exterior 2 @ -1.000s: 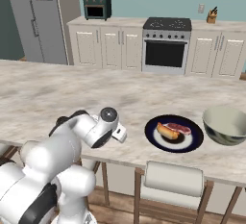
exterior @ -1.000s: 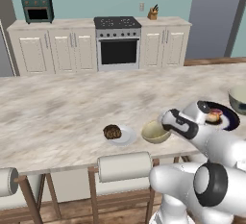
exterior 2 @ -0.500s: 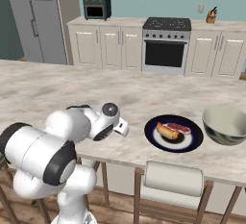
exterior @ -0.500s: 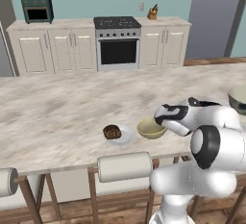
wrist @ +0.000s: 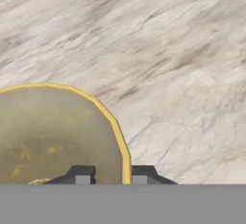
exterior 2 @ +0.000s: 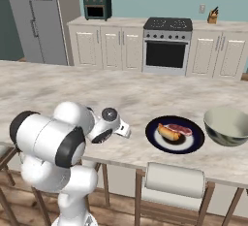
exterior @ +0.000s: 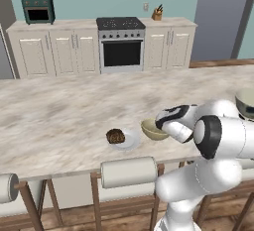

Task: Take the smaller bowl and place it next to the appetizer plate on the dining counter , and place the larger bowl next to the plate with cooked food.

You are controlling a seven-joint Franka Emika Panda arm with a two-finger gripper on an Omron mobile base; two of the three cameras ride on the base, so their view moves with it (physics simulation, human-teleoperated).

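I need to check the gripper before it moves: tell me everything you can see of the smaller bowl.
The smaller bowl is shallow and olive-tan, with a thin yellow rim and a mottled, glazed-looking inside. It sits upright on the dining counter, just right of the appetizer plate and apart from it. In the hand view the gripper straddles its rim, one fingertip inside and one outside, open around it. Nothing lies in the bowl.
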